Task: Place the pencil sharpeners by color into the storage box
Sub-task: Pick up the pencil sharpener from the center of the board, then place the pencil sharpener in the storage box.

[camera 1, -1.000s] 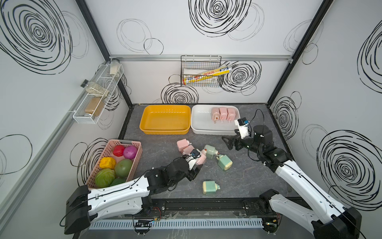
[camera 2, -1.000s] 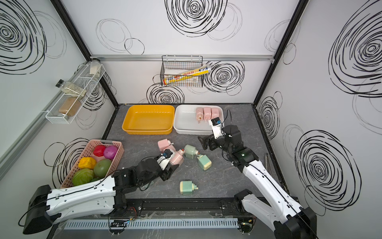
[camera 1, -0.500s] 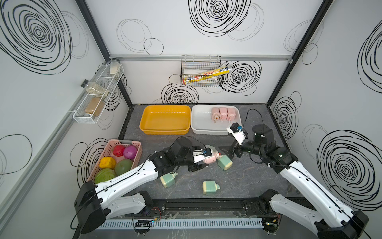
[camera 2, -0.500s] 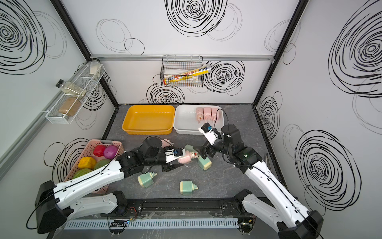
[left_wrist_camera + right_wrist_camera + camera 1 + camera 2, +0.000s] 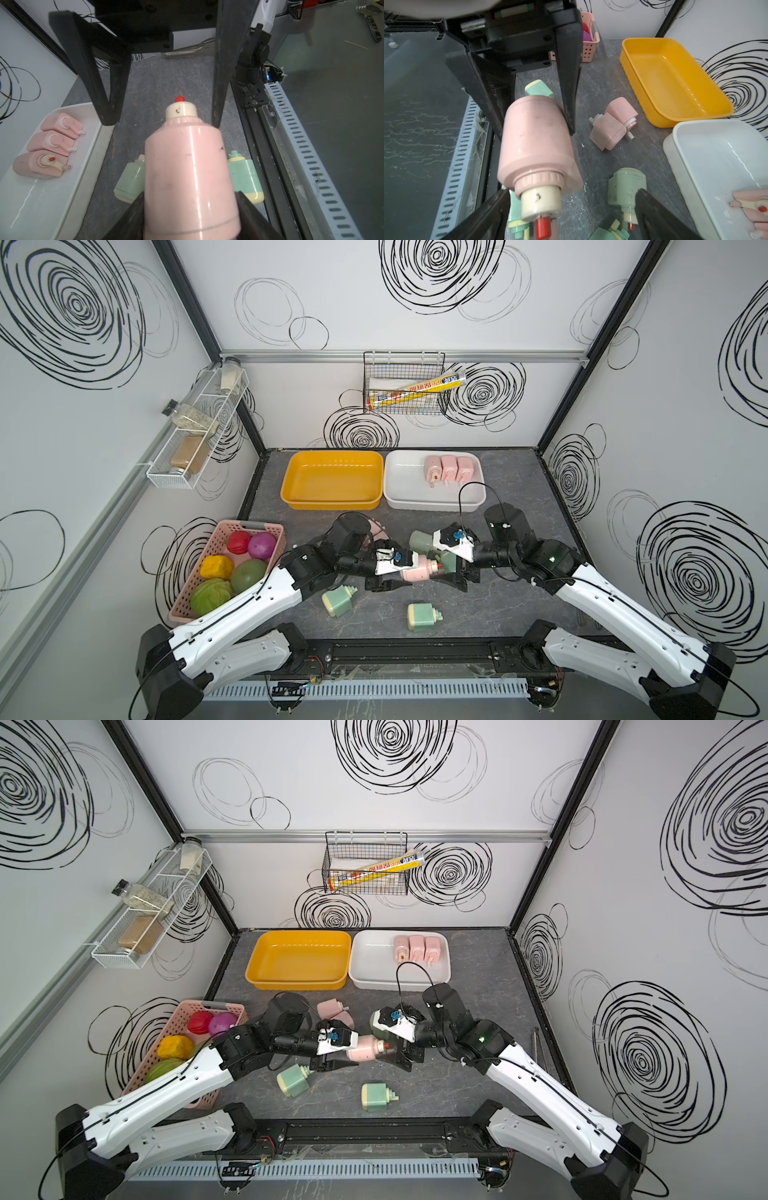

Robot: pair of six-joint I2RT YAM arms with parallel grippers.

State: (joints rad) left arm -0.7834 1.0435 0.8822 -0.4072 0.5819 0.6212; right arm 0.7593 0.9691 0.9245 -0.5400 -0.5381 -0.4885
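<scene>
A pink sharpener (image 5: pixel 417 569) is held off the grey table (image 5: pixel 519 601) by the left gripper (image 5: pixel 405 572). It is near the white tray (image 5: pixel 405 485), on the side of the tray that faces the robot bases. Its body is pinched between the two black jaws of this gripper, and in the left wrist view they are seen pressed on both flanks near the flat end. The sharpener is kept about level, with its cream nozzle and red tip turned to the right gripper (image 5: pixel 448 570). The jaws of the right gripper are spread wide, with one placed on each side of the nozzle end. In the right wrist view a gap is seen between the fingers (image 5: pixel 496 209) and the nozzle. Whether a jaw touches the pink shoulder cannot be told.

Three pink sharpeners (image 5: pixel 446 466) are laid side by side inside the white tray, against its far wall. The yellow tray (image 5: pixel 332 481) is set just beside the white tray.

Two loose pink sharpeners (image 5: pixel 332 1011) are found on the table, touching each other, near the white tray toward its yellow-tray side. A first green sharpener (image 5: pixel 420 541) is partly covered by the right wrist, close to the front rim of the white tray. A second green sharpener (image 5: pixel 338 601) and a third green sharpener (image 5: pixel 422 616) lie well apart from the white tray — both toward the robot bases.
</scene>
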